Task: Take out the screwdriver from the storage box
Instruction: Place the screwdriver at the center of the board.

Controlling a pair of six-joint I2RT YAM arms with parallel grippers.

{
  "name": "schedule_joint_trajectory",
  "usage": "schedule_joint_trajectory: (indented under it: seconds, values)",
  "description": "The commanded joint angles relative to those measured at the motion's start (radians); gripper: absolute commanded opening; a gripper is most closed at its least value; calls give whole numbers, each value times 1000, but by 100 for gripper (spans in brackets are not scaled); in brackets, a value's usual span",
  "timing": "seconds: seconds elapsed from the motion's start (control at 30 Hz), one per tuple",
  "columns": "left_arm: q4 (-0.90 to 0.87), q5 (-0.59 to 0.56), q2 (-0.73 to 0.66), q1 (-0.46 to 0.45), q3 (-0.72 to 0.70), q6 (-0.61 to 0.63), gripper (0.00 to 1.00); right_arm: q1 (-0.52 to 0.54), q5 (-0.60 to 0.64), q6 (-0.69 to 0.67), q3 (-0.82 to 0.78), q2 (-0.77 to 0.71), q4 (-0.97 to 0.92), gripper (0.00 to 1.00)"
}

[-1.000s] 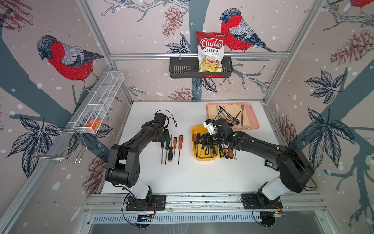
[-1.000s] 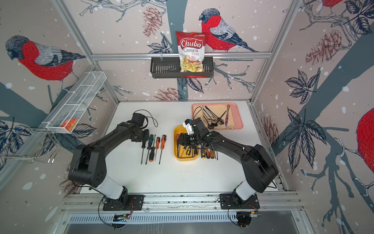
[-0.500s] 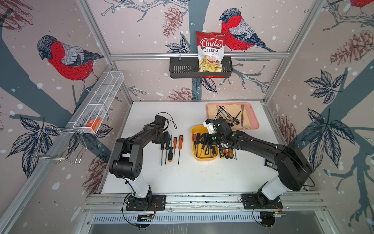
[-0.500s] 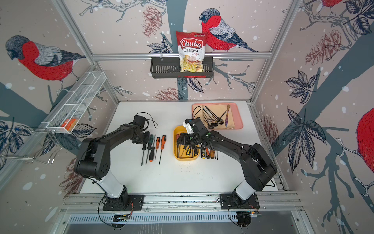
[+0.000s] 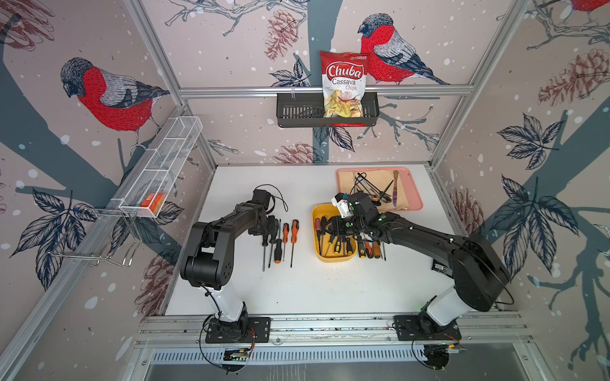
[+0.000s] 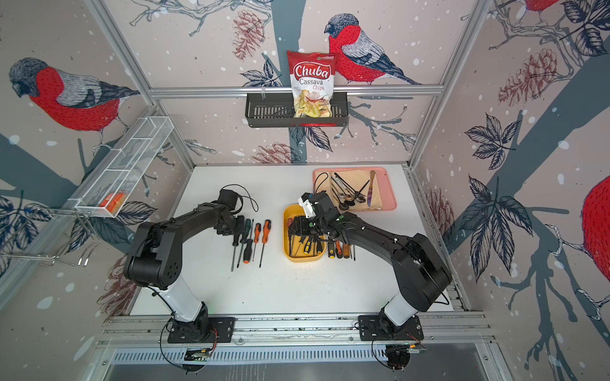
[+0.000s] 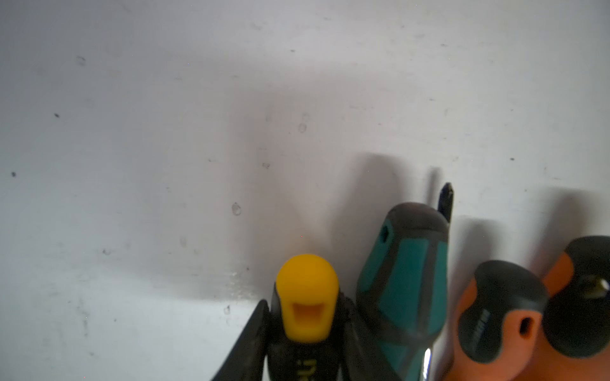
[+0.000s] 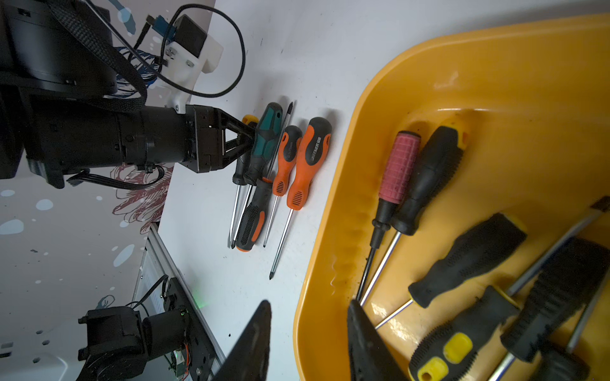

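The yellow storage box (image 5: pixel 333 259) (image 6: pixel 303 258) (image 8: pixel 330 231) stands mid-table with several screwdrivers inside, among them a red-handled one (image 8: pixel 399 165). My right gripper (image 8: pixel 309 303) (image 5: pixel 326 227) is open above the box near its left rim, touching nothing. My left gripper (image 7: pixel 307 305) (image 5: pixel 265 231) is open around a black screwdriver with a yellow cap (image 7: pixel 307 287) that lies on the table at the left end of a row. Beside it lie a teal-handled screwdriver (image 7: pixel 406 273) and orange ones (image 5: pixel 293 227).
More screwdrivers (image 5: pixel 368 247) lie just right of the box. A pink tray (image 5: pixel 416 204) with utensils sits at the back right. On the back wall hangs a black basket (image 5: pixel 297 112) with a chips bag (image 5: pixel 343 85); a white mesh shelf (image 5: pixel 158 174) lines the left wall.
The left arm's elbow has shifted while its gripper stayed at the row of screwdrivers on the table. The right arm has not moved.
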Motion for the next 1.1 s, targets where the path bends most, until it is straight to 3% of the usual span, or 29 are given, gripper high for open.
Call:
schedule_joint_trajectory:
  seconds: [0.0,0.5,0.7,0.83,1.07]
  values:
    - [13,-11,0,4,-2,3,39,1,11,-9,0,-10,-1,39]
    - [-21,47,-120,5,-1,-26,41,-5,106,20,60,-26,-115,42]
    - [3,189,-221,-1,-25,-58,42,-13,224,63,152,34,-283,42]
    - [84,395,-296,-15,-84,-92,44,-18,286,96,203,90,-367,41]
    - [116,451,-367,-125,-123,-129,46,-10,346,129,254,165,-423,41]
